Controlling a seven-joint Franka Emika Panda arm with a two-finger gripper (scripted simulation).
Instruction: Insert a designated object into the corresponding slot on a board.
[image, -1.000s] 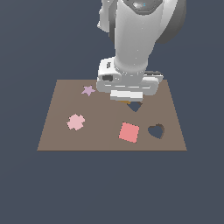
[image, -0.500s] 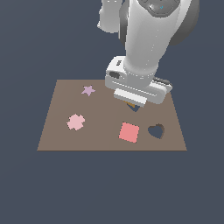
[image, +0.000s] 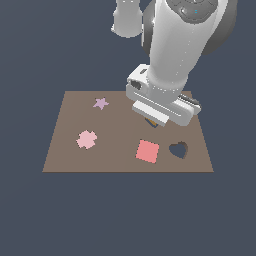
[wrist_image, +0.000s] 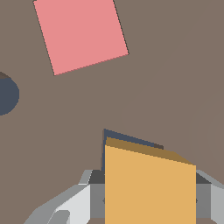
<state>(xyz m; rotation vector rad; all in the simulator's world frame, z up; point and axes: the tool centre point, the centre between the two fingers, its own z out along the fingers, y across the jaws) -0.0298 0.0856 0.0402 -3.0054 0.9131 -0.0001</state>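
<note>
My gripper (image: 152, 119) is shut on the small orange-yellow square tile (wrist_image: 148, 183) and holds it between its grey fingers (wrist_image: 94, 197). The tile sits low over the dark slot (wrist_image: 127, 136), of which only a thin edge shows past the tile in the wrist view. In the exterior view the hand hides most of the tile and slot; a small dark-and-orange bit (image: 151, 122) shows under it. The brown board (image: 70, 150) lies flat beneath. Whether the tile is touching the board cannot be told.
A larger red-pink square (image: 148, 150) lies just in front of the gripper and shows in the wrist view (wrist_image: 81, 33). A heart-shaped hole (image: 178, 149) is on the exterior view's right. A pale pink cross (image: 87, 139) and a small star (image: 101, 103) lie on the left.
The hand has moved toward the exterior view's right and lower, coming down over the slot, which was already partly hidden by it before. The pieces on the board have not moved.
</note>
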